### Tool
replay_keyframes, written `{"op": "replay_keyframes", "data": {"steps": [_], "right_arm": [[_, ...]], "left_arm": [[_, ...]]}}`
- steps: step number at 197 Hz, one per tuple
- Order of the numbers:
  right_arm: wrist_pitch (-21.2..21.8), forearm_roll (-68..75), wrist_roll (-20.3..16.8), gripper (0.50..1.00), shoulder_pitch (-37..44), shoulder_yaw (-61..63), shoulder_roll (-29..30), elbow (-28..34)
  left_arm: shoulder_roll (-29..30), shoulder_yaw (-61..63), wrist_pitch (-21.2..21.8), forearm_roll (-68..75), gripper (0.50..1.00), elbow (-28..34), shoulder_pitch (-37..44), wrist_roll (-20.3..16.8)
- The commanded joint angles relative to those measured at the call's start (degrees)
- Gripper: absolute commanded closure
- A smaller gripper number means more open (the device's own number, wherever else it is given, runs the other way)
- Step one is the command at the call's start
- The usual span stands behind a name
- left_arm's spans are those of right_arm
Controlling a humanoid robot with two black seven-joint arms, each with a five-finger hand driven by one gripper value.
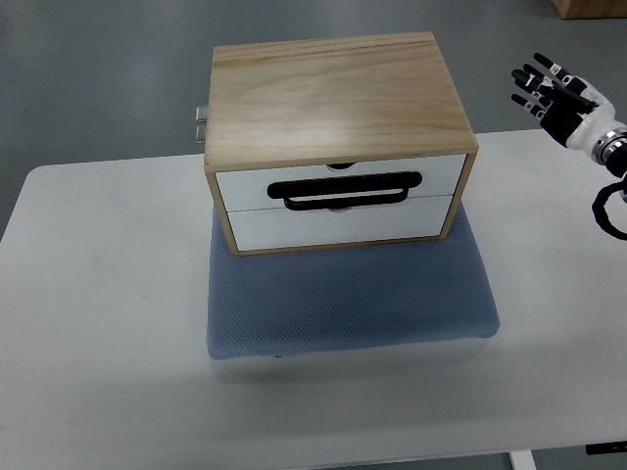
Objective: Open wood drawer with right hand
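Note:
A small wooden cabinet (333,93) stands at the back of the white table, on a blue-grey mat (348,304). Its front holds two white drawers, both closed. The upper drawer (245,186) carries a black loop handle (345,189) that hangs across the seam with the lower drawer (338,223). My right hand (551,90) hovers at the upper right, well to the right of the cabinet and level with its top, fingers spread and holding nothing. The left arm does not show.
The white table (98,323) runs to the picture's left and bottom edges. A small metal bracket (200,119) sticks out behind the cabinet's left side. A black cable loop (609,208) hangs below my right wrist. Grey floor lies beyond the table.

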Motion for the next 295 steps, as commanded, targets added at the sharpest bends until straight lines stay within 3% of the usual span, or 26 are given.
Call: {"op": "replay_keyframes", "data": {"steps": [1,295], "right_arm": [[0.0,0.0,0.0,0.554,-0.2,0.0,0.0,0.0],[0.1,-0.2,0.0,0.554,-0.2,0.0,0.6,-0.1]], "left_arm": [[0.0,0.1,-0.3,0.0,0.500,-0.1,0.0,0.2],[0.0,-0.1,0.2,-0.1,0.500,0.6,0.4,0.2]]}}
